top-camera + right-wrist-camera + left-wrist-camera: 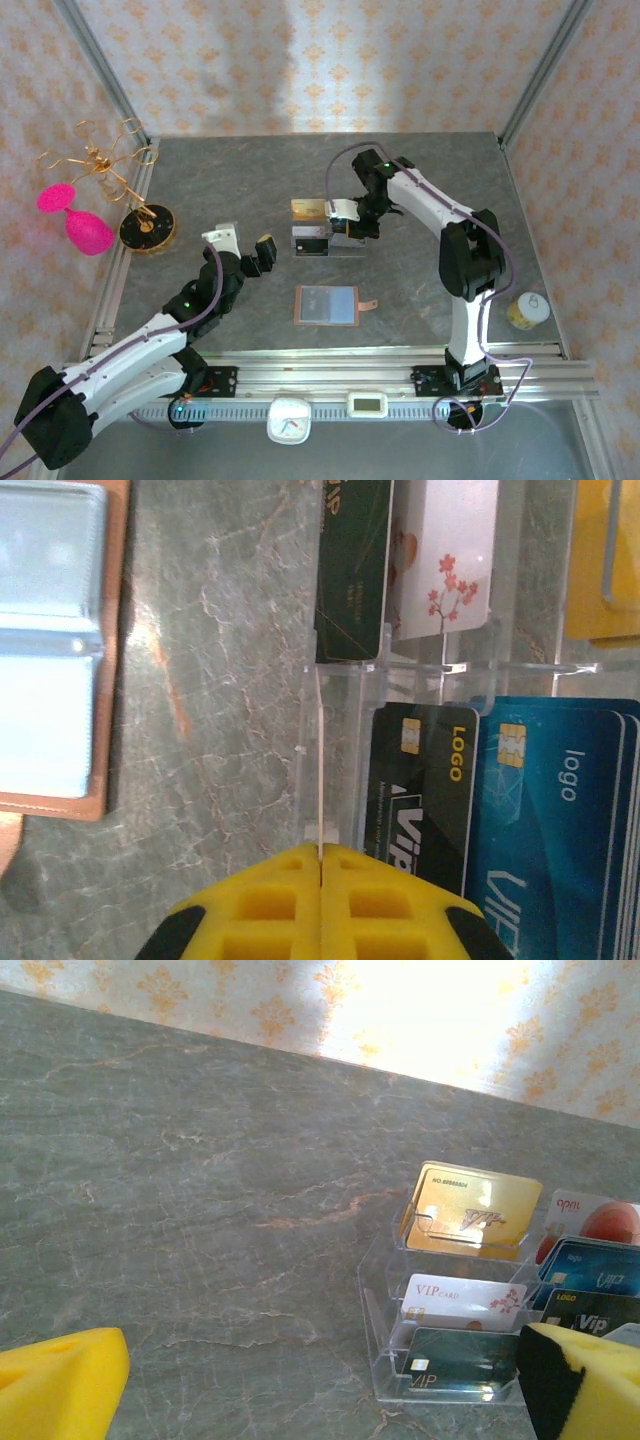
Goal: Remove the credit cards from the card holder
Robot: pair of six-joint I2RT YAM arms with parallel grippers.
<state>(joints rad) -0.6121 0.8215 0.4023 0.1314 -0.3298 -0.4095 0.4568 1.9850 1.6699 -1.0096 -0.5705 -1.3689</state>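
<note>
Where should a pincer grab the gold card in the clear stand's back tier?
Grip its upper long edge, coming from above. The gold card stands leaning back in the acrylic stand, and a clear lip covers its lower part. Only the top half is free, so closing on the front and back faces there should lift it out.

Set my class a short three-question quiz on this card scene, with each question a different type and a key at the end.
1. True or false: the left end effector has its jaws open.
2. On the grey marbled table, the pinkish-tan leather booklet-style card holder lies: A) shut, at the far edge; B) open, nearer the arm bases than the clear acrylic tiered stand; C) upright against the wall.
3. Fill in: in the left wrist view, the stand's highest left pocket holds a ____ plastic card.
Key: 1 true; 2 B; 3 gold.
</note>
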